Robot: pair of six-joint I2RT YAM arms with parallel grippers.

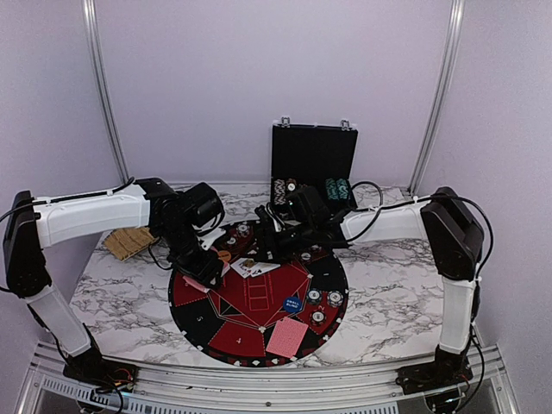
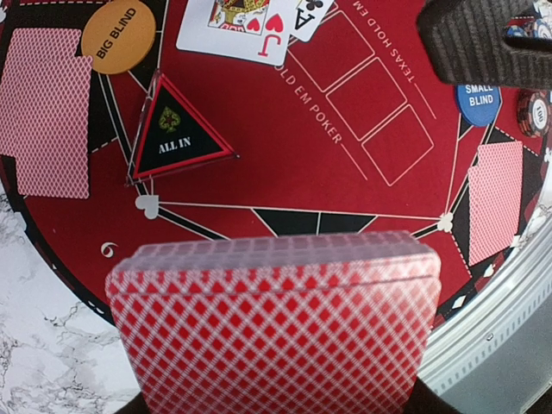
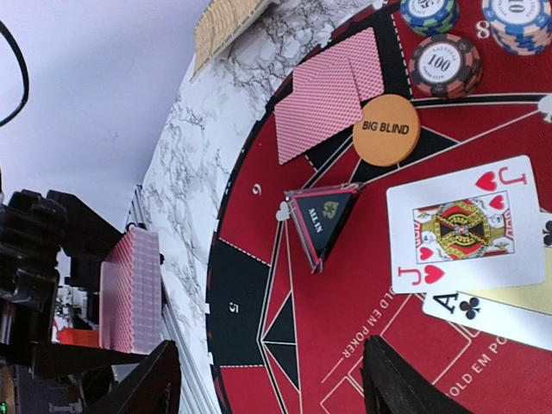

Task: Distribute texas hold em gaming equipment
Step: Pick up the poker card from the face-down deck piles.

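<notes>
1. Left gripper (image 1: 200, 263): we find it clamped on the red-backed deck (image 2: 276, 328), over the mat's (image 2: 259, 129) left side.
2. Right gripper (image 3: 274, 379): jaws apart, empty, near the jack of hearts (image 3: 470, 222).
3. Next deal: we would pinch only the top card, keeping the deck level.

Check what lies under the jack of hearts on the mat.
An ace of clubs sticks out from under the jack of hearts, both face up on the red mat. The ace's covered part, and anything else beneath, cannot be seen.

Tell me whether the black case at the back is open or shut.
Open: the case has its lid standing upright, chip rows showing below.
</notes>
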